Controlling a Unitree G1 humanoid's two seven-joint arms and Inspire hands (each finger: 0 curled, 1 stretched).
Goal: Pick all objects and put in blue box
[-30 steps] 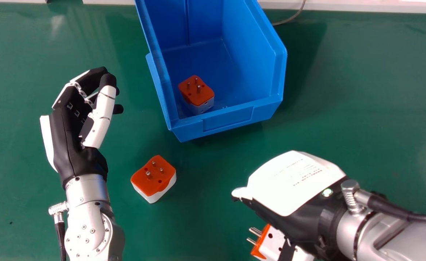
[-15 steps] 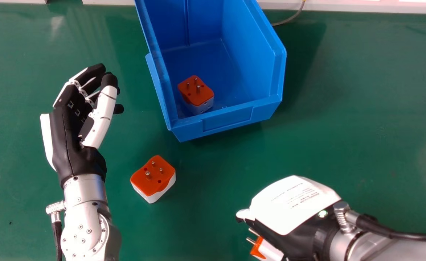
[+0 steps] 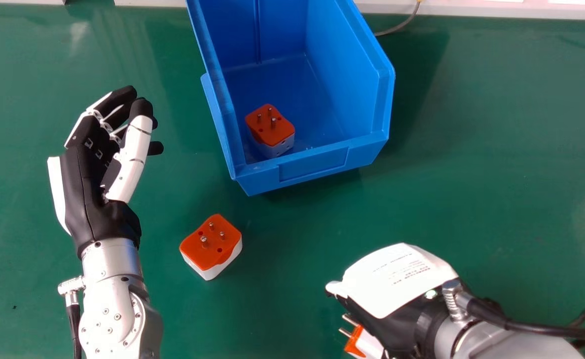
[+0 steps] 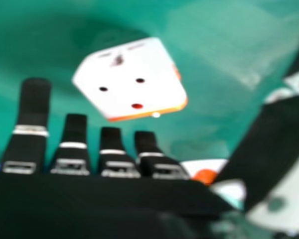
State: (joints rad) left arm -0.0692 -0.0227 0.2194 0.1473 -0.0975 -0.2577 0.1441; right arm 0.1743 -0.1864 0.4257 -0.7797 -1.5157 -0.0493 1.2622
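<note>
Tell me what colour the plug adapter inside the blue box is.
Orange on top, whitish below; the plug adapter shows best in the head view.

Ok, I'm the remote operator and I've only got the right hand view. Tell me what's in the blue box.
Observer: One orange and white adapter, pins up, sits inside the blue box, close to its left wall and low front wall.

Operator: Good. Now give me the pin direction on the adapter by the right hand; I can't make that out from here.

Observer: In the head view, its pins stick out sideways toward the robot's left, not upward.
</note>
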